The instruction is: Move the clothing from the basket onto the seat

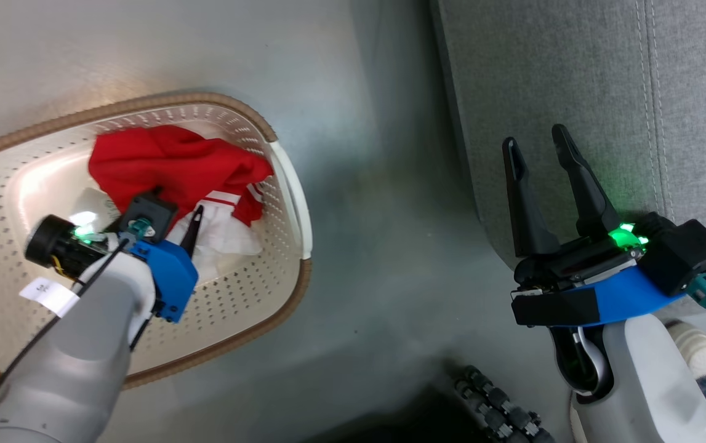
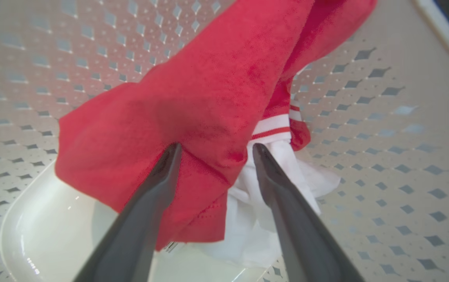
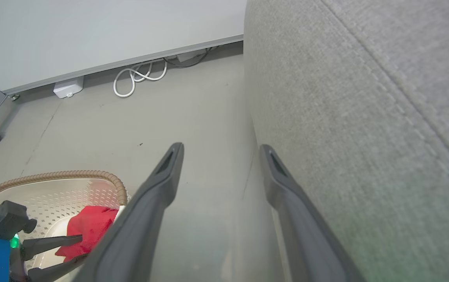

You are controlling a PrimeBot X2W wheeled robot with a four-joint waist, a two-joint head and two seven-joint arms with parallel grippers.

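Grasp step: inside the basket point(image 1: 162, 101), the left gripper point(image 2: 216, 148) sits wide astride the clothing point(image 2: 193, 98). Next it must pinch shut, then lift towards the seat point(image 1: 574, 92).

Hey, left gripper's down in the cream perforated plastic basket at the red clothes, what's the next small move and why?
Probably close the left gripper: its dark fingers stand open astride a fold of the soft red fabric clothing lying in the cream perforated plastic basket, so a pinch there should catch it.
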